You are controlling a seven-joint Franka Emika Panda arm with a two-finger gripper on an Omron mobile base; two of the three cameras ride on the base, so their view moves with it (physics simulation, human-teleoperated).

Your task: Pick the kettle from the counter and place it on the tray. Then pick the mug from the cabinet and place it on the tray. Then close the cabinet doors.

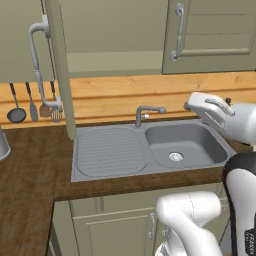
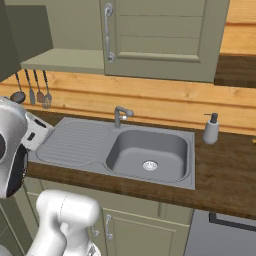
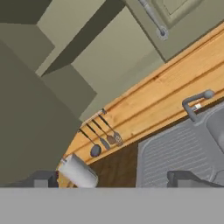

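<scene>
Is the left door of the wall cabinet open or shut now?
Open. The left door is swung out edge-on toward the camera, and the pale inner shelf of the cabinet is exposed. The right door is shut.

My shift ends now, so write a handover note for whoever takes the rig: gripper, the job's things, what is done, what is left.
Gripper: open, holding nothing, in front of the sink.
Kettle, as it seems: stands on the counter left of the sink, by the hanging utensils.
Left door swung open, right door shut.
Done: nothing yet.
Left: kettle, then mug, onto the tray; close the doors.
</scene>
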